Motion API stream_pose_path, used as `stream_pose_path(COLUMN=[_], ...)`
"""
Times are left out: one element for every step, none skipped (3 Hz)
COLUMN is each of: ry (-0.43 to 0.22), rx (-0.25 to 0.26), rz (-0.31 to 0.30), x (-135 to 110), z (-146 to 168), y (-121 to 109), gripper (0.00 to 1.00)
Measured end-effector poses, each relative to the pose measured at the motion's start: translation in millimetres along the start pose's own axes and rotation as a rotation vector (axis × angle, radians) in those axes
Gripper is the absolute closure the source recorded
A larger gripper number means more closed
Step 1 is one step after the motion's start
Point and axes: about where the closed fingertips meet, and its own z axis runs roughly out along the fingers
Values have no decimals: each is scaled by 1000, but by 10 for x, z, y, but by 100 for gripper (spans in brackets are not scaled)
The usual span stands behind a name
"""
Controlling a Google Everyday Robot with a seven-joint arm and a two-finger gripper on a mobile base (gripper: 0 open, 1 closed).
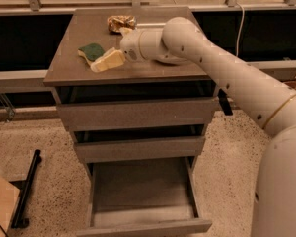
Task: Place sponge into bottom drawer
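The sponge (91,51), dark green on top with a pale yellow edge, lies on the left part of the cabinet top (74,73). My gripper (107,61), cream-coloured, reaches in from the right and rests low over the top, right against the sponge's near right edge. The bottom drawer (143,191) is pulled out wide below, and its plain grey inside holds nothing. The two drawers above it are pushed further in.
A shiny gold-brown foil packet (121,22) lies at the back of the cabinet top, just behind my wrist. A black bar (27,189) and a brown board (0,206) lie on the speckled floor at the left. A railing runs behind the cabinet.
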Motion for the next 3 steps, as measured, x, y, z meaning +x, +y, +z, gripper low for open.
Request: stream_pose_path(ry=[-42, -59, -49], rx=[5, -8, -28], rz=[6, 36, 61], x=[-16, 74, 185], z=[247, 579, 794], y=[-120, -202, -207], gripper=[0, 0, 0])
